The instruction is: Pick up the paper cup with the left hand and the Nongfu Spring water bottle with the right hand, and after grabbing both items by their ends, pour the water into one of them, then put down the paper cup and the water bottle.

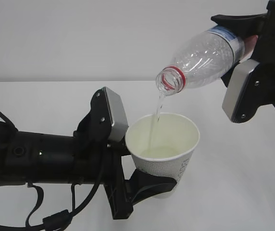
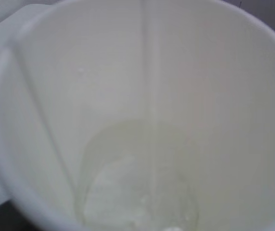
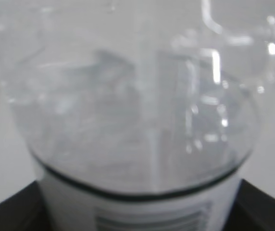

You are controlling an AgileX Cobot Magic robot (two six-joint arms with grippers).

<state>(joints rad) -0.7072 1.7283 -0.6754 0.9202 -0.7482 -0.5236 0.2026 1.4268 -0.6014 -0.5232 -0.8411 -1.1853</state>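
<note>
Exterior: left hand (image 1: 149,185) jaws pinch the paper cup (image 1: 164,147) low on its wall, upright above the table (image 1: 243,183); right hand (image 1: 250,45) jaws clamp the base end of the Nongfu Spring water bottle (image 1: 202,57), tilted mouth-down, water (image 1: 156,118) streaming into the cup. Left wrist: cup interior (image 2: 137,120) fills view, shallow pool at bottom. Right wrist: blurred clear bottle (image 3: 137,106), label edge low between dark fingers (image 3: 12,207).

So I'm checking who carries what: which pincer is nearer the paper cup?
Left. The left pincer grips the paper cup at its lower part; the right pincer is up and to the right, holding the tilted water bottle.
</note>
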